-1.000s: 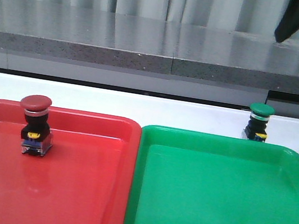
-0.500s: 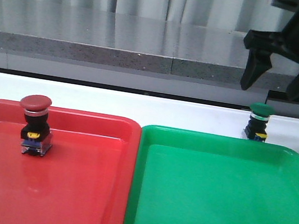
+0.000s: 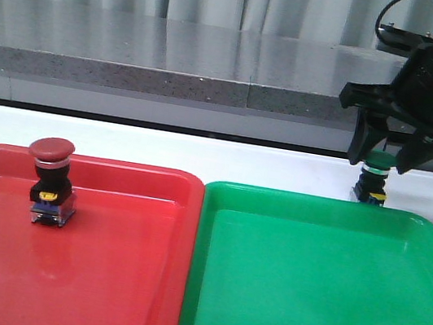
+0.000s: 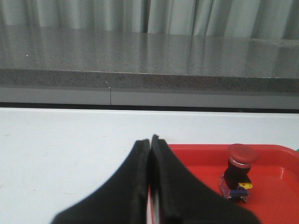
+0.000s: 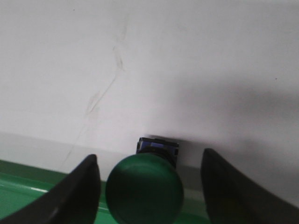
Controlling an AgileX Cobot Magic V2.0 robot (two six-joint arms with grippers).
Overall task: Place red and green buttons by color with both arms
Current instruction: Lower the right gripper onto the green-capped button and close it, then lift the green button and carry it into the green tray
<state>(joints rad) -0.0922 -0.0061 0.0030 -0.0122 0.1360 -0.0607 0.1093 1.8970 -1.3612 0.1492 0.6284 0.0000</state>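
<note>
The red button (image 3: pixel 48 183) stands upright inside the red tray (image 3: pixel 132 281), toward its far left. It also shows in the left wrist view as the red button (image 4: pixel 239 171), off to the side of my left gripper (image 4: pixel 150 140), which is shut on nothing. The green button (image 3: pixel 375 181) stands on the white table just behind the green tray (image 3: pixel 300 308). My right gripper (image 3: pixel 382 158) hangs over it, open, one finger on each side of the cap. In the right wrist view the green button (image 5: pixel 145 190) sits between the spread fingers of the right gripper (image 5: pixel 149 156), with gaps on both sides.
The two trays lie side by side at the front of the white table (image 3: pixel 201 153). A grey stone ledge (image 3: pixel 175 61) runs along the back, with pleated curtains behind. The green tray's rim (image 5: pixel 28 177) lies close to the green button.
The right arm has come down from the upper right. Its open fingers now straddle the green button's cap. Both buttons stay where they were.
</note>
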